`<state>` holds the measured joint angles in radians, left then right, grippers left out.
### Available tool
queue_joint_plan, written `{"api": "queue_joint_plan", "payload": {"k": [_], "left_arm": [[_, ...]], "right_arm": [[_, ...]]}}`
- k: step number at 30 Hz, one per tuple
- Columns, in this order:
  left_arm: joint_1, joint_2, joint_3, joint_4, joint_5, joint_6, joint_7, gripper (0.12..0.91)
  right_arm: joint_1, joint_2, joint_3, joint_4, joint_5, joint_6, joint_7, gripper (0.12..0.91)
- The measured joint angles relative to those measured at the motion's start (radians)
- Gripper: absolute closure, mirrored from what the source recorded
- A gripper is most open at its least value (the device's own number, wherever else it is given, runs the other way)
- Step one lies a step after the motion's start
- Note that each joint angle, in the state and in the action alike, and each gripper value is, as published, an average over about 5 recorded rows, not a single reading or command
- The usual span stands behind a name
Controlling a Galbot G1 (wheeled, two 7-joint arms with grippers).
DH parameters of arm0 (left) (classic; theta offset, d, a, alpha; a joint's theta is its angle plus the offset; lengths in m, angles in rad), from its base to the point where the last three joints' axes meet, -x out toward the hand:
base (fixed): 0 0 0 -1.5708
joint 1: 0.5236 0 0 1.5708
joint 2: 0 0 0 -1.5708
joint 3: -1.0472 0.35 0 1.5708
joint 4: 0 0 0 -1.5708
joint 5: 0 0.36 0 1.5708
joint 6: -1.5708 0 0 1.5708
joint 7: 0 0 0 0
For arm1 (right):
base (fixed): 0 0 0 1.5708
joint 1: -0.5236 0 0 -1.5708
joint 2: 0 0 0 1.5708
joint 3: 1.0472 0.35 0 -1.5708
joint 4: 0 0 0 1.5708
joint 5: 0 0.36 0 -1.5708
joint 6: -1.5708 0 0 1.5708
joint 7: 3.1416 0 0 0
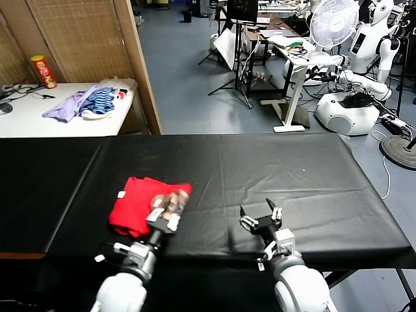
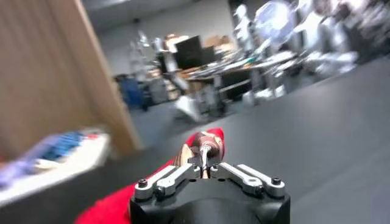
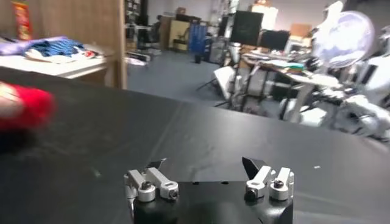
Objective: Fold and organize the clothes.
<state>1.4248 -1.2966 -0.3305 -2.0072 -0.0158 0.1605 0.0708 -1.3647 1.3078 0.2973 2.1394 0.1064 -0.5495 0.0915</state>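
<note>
Thin red cloth T-shirt (image 1: 140,205), matt black table cover (image 1: 273,175)

The right claw (image 3: 207,173) sits low over the black table (image 3: 201,140), its two dark fingertips (image 3: 253,165) standing wide apart with nothing between them. Off to one side, at the frame's edge, the red T-shirt (image 3: 24,106) lies on the black cover, well apart from the claw. Beyond the table's far edge, a white side table (image 3: 61,66) carries a heap of lilac and blue-striped garments (image 3: 42,47). A white fan (image 3: 344,36) stands among desks in the background.
</note>
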Motion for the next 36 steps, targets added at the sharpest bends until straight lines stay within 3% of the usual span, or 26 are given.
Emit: {"api": "queue_joint_plan", "payload": {"k": [4, 7, 10, 13, 19, 22, 26, 29, 33, 36], "left_arm": [[0.017, -0.001, 0.031, -0.041, -0.091, 0.006, 0.085, 0.393], [0.019, 0.001, 0.025, -0.102, -0.199, 0.008, 0.102, 0.273], [0.019, 0.008, 0.001, -0.165, -0.292, 0.004, 0.09, 0.238], [0.034, 0.019, -0.032, -0.216, -0.317, -0.014, 0.084, 0.234], [0.091, 0.012, -0.098, -0.278, -0.304, -0.044, 0.086, 0.232], [0.118, 0.009, -0.125, -0.289, -0.302, -0.053, 0.085, 0.232], [0.148, 0.009, -0.153, -0.289, -0.289, -0.073, 0.085, 0.232], [0.165, 0.008, -0.162, -0.283, -0.273, -0.088, 0.083, 0.232], [0.171, 0.008, -0.167, -0.27, -0.249, -0.112, 0.078, 0.232], [0.172, 0.008, -0.169, -0.253, -0.227, -0.143, 0.068, 0.232]], "right_arm": [[0.037, -0.017, -0.026, -0.033, 0.109, -0.037, -0.006, 0.227], [0.083, -0.01, -0.06, -0.065, 0.239, -0.073, -0.003, 0.227], [0.147, 0.009, -0.109, -0.111, 0.391, -0.104, 0.003, 0.227], [0.221, 0.036, -0.169, -0.172, 0.505, -0.114, 0.007, 0.227], [0.342, 0.091, -0.268, -0.317, 0.599, -0.103, 0.018, 0.236], [0.375, 0.114, -0.291, -0.376, 0.617, -0.093, 0.033, 0.316], [0.395, 0.127, -0.301, -0.424, 0.616, -0.079, 0.034, 0.531], [0.407, 0.121, -0.303, -0.443, 0.585, -0.065, 0.01, 0.698], [0.435, 0.091, -0.313, -0.471, 0.455, -0.011, -0.061, 0.871], [0.47, 0.051, -0.323, -0.505, 0.286, 0.058, -0.125, 0.892]]}}
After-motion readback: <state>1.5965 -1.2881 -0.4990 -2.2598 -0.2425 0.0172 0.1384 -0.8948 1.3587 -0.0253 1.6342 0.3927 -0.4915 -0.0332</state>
